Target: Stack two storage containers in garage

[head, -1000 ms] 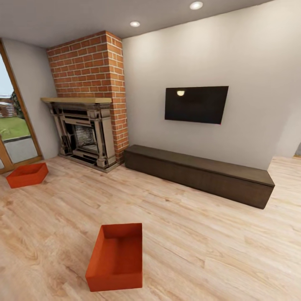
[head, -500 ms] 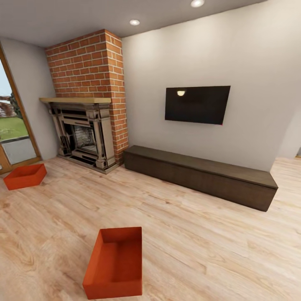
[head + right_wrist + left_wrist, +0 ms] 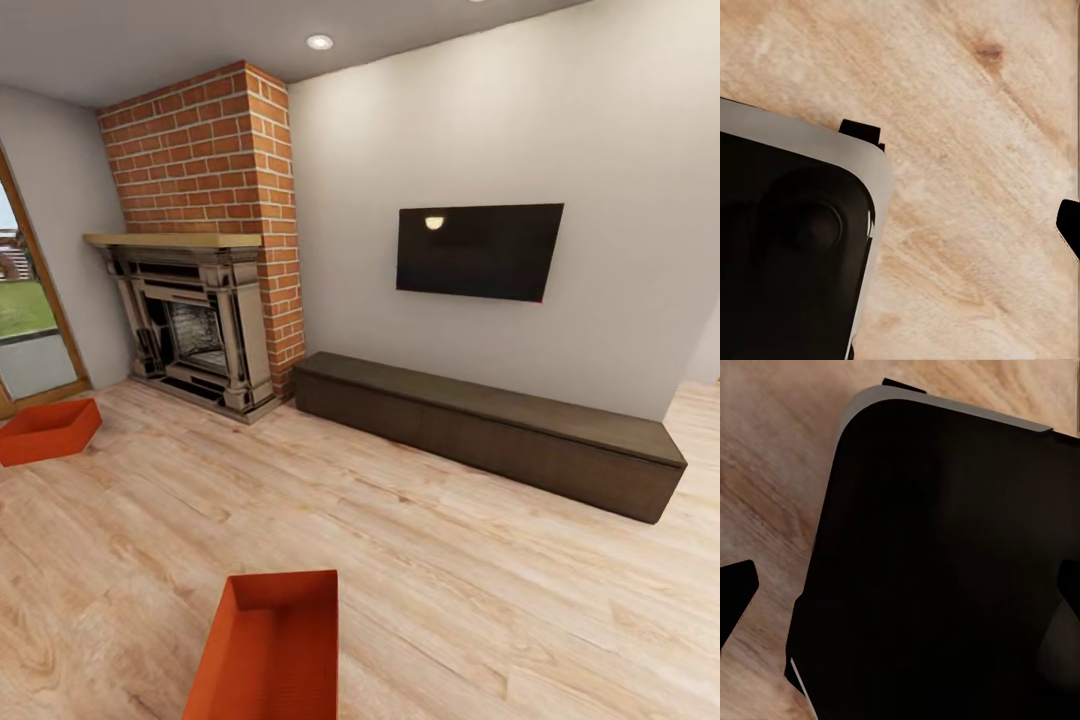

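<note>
Robot was in the living room, both bins on the wood-plank floor (image 3: 480, 560), neither picked up yet. Near container (image 3: 265, 655) sat well in front of the fireplace (image 3: 195, 330); far container (image 3: 45, 430) just beside its hearth. Both red-orange, open-top, plain-walled. Jaw state of either gripper: cannot tell.

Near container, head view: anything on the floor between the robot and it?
Nothing visible. The near container sits at the frame's bottom edge on bare wood-plank floor. The far container, fireplace and low cabinet all lie beyond it.
</note>
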You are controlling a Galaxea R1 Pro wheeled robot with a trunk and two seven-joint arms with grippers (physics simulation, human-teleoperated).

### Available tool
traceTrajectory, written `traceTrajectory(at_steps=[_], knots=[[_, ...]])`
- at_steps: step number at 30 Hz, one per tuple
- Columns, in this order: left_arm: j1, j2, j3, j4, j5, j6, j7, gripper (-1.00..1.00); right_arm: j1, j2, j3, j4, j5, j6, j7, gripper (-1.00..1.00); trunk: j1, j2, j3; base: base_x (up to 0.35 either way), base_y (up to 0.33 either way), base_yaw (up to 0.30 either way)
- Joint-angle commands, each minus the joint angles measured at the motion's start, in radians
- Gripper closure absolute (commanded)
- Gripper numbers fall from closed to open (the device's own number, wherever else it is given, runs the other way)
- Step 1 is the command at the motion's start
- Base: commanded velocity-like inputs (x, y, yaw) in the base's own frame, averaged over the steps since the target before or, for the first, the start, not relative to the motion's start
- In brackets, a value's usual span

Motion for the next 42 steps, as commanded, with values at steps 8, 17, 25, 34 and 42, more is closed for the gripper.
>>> traceTrajectory(at_steps=[8, 17, 25, 34, 42], knots=[[0.0, 0.0, 0.001, -0.001, 0.004, -0.002, 0.001, -1.0, -0.001, 0.0, 0.008, 0.0, -0.008, -0.003, 0.0, -1.0, 0.0, 0.0, -0.001, 0.173, 0.186, 0.0], [0.0, 0.0, 0.001, -0.001, 0.003, -0.003, 0.001, -1.0, -0.001, 0.0, 0.006, 0.0, -0.01, -0.003, 0.0, -1.0, 0.0, 0.0, -0.001, 0.056, 0.204, 0.041], [0.0, 0.0, 0.001, -0.002, 0.003, -0.003, 0.002, -1.0, 0.0, 0.0, 0.007, 0.0, -0.011, -0.002, 0.0, -1.0, 0.0, 0.0, -0.001, 0.001, 0.007, 0.261], [0.0, 0.0, 0.001, -0.002, 0.003, -0.003, 0.001, -1.0, -0.001, 0.0, 0.005, 0.0, -0.011, -0.002, 0.001, -1.0, 0.0, 0.0, -0.001, 0.0, 0.0, 0.161], [0.0, 0.0, 0.001, -0.002, 0.003, -0.003, 0.001, -1.0, -0.001, 0.0, 0.006, 0.0, -0.011, 0.0, 0.001, -1.0, 0.0, 0.0, -0.001, 0.0, 0.0, 0.009]])
